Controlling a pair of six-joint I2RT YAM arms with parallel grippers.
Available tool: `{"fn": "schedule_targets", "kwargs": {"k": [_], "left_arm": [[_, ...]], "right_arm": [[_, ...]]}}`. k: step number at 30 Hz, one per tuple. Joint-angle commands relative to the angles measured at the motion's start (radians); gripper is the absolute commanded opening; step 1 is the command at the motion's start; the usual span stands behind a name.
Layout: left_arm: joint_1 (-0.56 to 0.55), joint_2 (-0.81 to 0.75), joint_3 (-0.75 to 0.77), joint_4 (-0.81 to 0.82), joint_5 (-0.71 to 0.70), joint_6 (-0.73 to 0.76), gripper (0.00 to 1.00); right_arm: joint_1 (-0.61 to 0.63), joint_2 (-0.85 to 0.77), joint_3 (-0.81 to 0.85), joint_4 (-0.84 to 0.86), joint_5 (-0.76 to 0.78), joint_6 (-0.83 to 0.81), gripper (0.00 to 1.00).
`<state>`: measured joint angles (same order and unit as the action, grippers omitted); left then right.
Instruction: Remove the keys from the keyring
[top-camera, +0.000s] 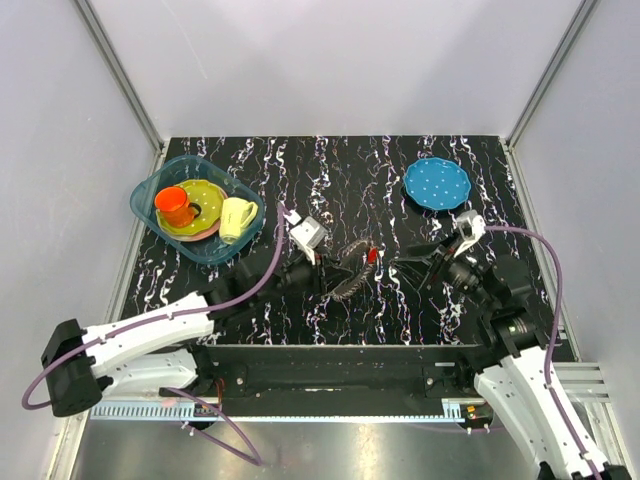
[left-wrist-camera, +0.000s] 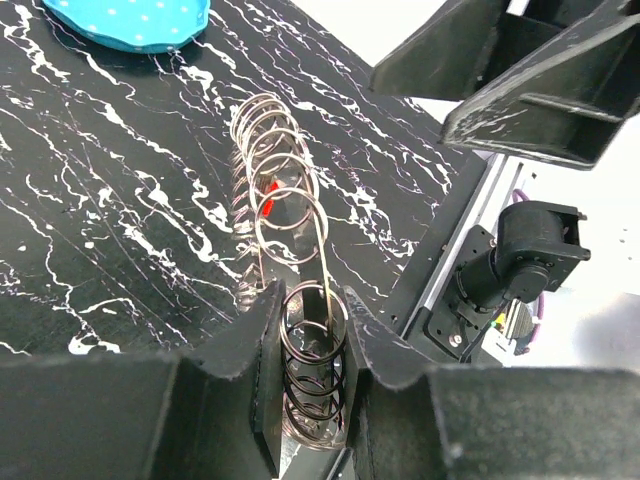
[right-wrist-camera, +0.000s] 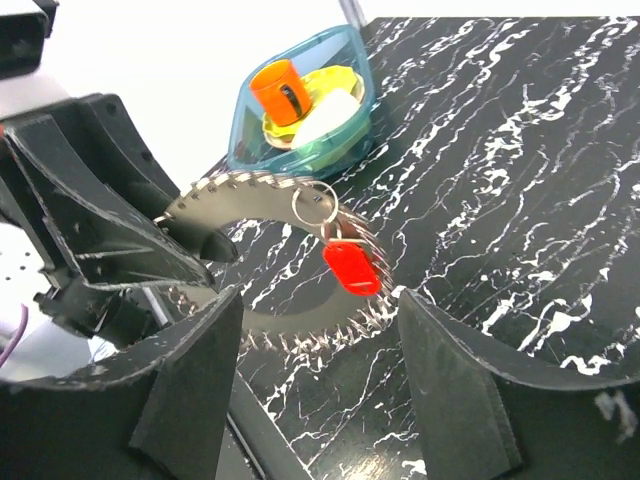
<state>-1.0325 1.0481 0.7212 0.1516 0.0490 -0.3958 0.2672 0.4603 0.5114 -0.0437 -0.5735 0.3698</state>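
Shiny metal keyring, glossy red plastic key, smooth black white-veined marble-look table.

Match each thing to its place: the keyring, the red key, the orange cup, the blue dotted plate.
Things:
1 keyring
2 red key
3 orange cup
4 blue dotted plate

Places:
a in the teal tub
b alone, far right of the table
c between the left gripper fingers
d hung on a small ring

Pairs: 1-c; 2-d; 3-a; 4-b
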Motion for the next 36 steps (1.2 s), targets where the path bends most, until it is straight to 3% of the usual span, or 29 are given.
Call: {"fn": "schedule_targets", "kwargs": {"k": [1,5,13,21,36], "left_arm": [[0.018,-0.091,-0.003,-0.027,0.008,0.012,0.0],[0.098,-0.178,-0.028,-0.05,0.159,-0.026,0.0],[0.259,-0.206,0.003,-0.116,0.403,-0.067,0.0],[0.285,-0.197,0.026,-0.123,0.499,-0.083,0.0],[0.285,-0.175,0.053,-0.135,0.545,-0.089,0.0]], "right_arm": [[-0.002,0.093,-0.016,0.243,-0.168,0.079,0.71],[0.0,0.159,-0.071,0.478,-0.241,0.159,0.74],[0.033,0.313,-0.083,0.74,-0.325,0.248,0.72],[0.181,0.426,-0.013,0.682,-0.255,0.12,0.72],[0.187,0.423,-0.008,0.61,-0.265,0.043,0.7]]}}
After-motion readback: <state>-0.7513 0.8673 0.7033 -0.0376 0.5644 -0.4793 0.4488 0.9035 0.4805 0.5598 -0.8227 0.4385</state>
